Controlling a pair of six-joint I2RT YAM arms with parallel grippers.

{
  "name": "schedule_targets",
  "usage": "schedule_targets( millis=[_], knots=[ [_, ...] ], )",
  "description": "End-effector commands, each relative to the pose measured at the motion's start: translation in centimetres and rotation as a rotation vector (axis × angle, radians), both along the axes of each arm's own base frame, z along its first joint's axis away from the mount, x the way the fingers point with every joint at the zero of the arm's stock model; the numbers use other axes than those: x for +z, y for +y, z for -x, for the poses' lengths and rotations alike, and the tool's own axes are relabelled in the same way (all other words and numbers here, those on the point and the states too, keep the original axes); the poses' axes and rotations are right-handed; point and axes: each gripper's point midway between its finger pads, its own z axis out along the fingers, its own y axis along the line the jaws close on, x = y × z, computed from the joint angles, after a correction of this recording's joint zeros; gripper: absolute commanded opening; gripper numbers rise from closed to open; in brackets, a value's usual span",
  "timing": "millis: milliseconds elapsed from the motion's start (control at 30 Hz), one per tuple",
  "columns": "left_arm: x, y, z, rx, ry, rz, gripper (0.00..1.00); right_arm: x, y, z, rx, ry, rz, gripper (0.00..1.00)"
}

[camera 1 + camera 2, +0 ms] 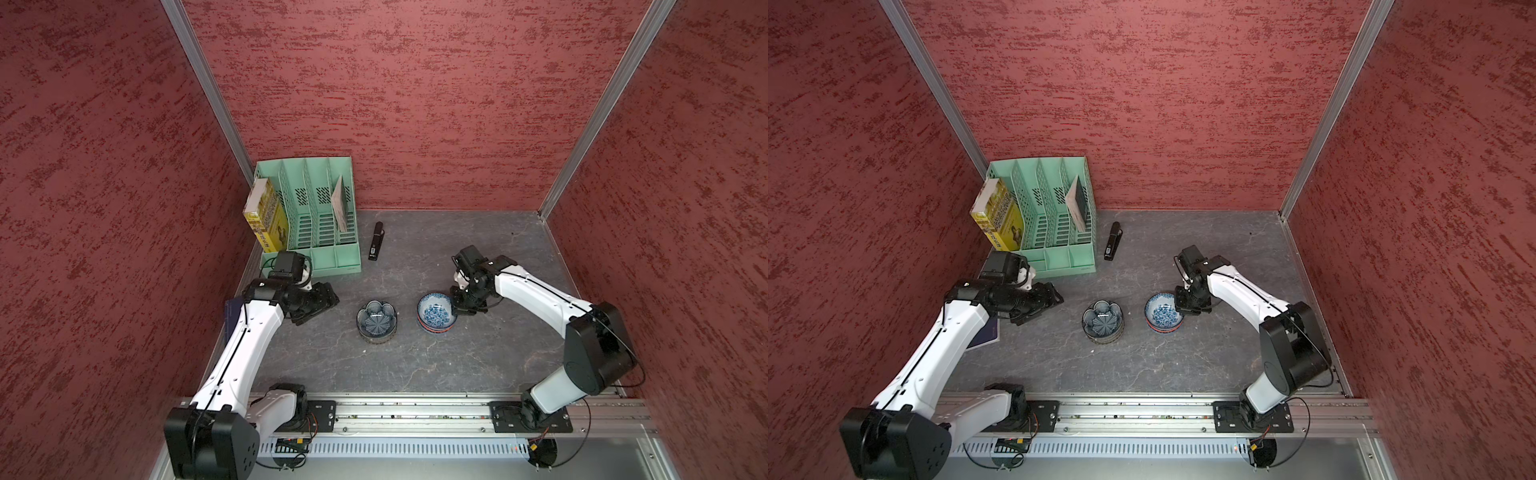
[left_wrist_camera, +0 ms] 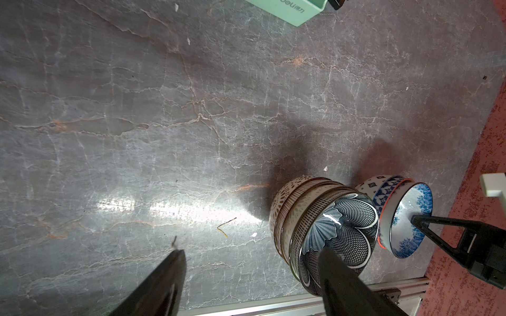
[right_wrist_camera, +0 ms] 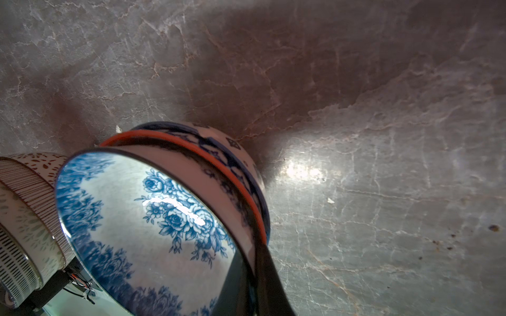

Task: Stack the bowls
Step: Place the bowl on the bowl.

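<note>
Two stacks of bowls stand mid-table. The left stack (image 1: 377, 328) (image 1: 1103, 328) (image 2: 290, 208) has the dark-blue flower-shaped bowl (image 2: 347, 219) on top. The right stack (image 1: 435, 319) (image 1: 1163, 319) is topped by a blue-white floral bowl (image 3: 153, 219) (image 2: 402, 202), nested in an orange-rimmed bowl (image 3: 191, 149) and a blue patterned one (image 3: 232, 153). My right gripper (image 1: 456, 309) (image 1: 1179, 309) (image 3: 253, 254) is shut on that stack's right rim, one finger inside the top bowl. Left of the flower stack, my left gripper (image 1: 320, 305) (image 1: 1046, 303) (image 2: 252, 250) is open and holds nothing.
A green file organizer (image 1: 316, 216) with a yellow book (image 1: 266, 220) stands at the back left. A black stapler (image 1: 376, 241) lies beside it. A blue notebook (image 1: 986, 332) lies under the left arm. Red walls enclose the table; a metal rail (image 1: 415, 411) runs along the front.
</note>
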Motion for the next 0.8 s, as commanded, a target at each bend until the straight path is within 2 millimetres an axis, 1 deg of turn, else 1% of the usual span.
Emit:
schedule_targets(
  millis=[0,100,267,533,767],
  knots=[
    [-0.36,0.14,-0.15,-0.004,-0.001,-0.001,0.79,0.57,-0.07,-0.52,-0.003,-0.043,-0.015,0.00],
    [-0.34,0.17,-0.13,-0.003,-0.003,-0.001,0.79,0.56,-0.11,-0.47,-0.004,-0.042,-0.015,0.00],
    [-0.30,0.14,-0.11,-0.003,-0.005,0.000,0.79,0.52,-0.02,-0.36,-0.002,-0.036,-0.019,0.05],
    [-0.37,0.14,-0.12,-0.002,-0.004,0.000,0.79,0.61,0.24,-0.11,0.001,-0.025,-0.036,0.09],
    [-0.33,0.16,-0.09,-0.003,-0.005,0.000,0.79,0.96,0.20,-0.03,0.003,-0.031,-0.038,0.10]
  ],
)
